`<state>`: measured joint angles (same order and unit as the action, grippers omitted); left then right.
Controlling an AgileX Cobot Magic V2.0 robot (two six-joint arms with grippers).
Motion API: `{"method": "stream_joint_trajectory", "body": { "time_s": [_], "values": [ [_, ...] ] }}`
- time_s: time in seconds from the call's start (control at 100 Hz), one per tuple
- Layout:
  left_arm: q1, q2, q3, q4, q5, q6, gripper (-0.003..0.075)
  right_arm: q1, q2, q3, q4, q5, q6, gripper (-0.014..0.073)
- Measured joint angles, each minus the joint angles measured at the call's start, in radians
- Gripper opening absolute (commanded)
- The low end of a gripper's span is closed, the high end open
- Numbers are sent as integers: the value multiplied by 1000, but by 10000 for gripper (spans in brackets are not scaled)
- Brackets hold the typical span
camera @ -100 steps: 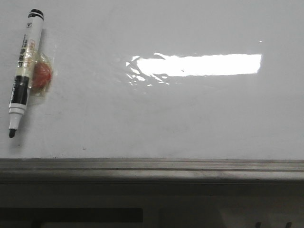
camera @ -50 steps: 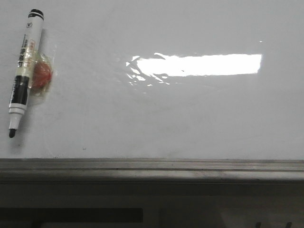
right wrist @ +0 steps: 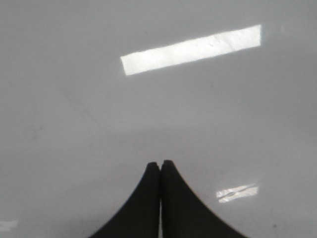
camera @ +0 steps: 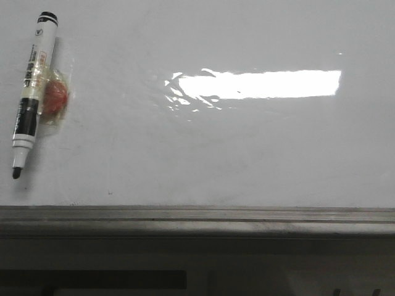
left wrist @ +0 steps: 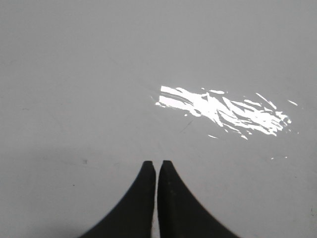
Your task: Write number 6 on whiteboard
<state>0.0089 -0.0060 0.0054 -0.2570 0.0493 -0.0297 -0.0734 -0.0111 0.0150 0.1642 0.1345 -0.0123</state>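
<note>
Nothing has moved: the marker [camera: 32,86] lies at the whiteboard's [camera: 247,154] left, no 6 drawn, both jaws pressed together and empty, so a closed-jaw approach could knock it away.

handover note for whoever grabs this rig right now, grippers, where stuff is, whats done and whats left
Left gripper: shut, holding nothing, over bare board.
Right gripper: shut, holding nothing, over bare board.
Whiteboard: no 6 on it, only faint smudges and glare.
Marker: uncapped, lying at the board's far left, tip toward the ledge, an orange blob beside it.
Done: nothing visible.
Left: pick up the marker, write the 6.
</note>
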Motion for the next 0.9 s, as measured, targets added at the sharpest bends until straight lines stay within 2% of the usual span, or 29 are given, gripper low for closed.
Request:
{"method": "stream_joint_trajectory", "body": {
  "time_s": [0.12, 0.18, 0.32, 0.46, 0.6, 0.69, 0.79, 0.84, 0.9],
  "values": [
    [0, 0, -7, 60, 52, 0, -19, 0, 0, -2, 13, 64, 2, -64],
    [0, 0, -31, 107, 143, 0, -19, 0, 0, -16, 15, 108, 2, -64],
    [0, 3, -140, 155, 256, 11, -19, 0, 36, -84, 19, 157, 2, -64],
    [0, 44, -245, 170, 324, 87, -19, 0, 140, -181, 24, 262, 2, -64],
    [0, 88, -291, 172, 354, 125, -12, 0, 232, -228, 24, 292, 2, -64],
    [0, 104, -293, 174, 358, 131, 87, 0, 258, -231, 24, 296, 4, -64],
    [0, 117, -293, 174, 353, 131, 309, 0, 267, -229, 24, 302, 4, -64],
    [0, 121, -291, 172, 326, 131, 391, 0, 269, -229, 24, 302, 4, -64],
    [0, 125, -272, 153, 271, 131, 447, 0, 269, -229, 24, 300, 4, -64]
  ]
}}
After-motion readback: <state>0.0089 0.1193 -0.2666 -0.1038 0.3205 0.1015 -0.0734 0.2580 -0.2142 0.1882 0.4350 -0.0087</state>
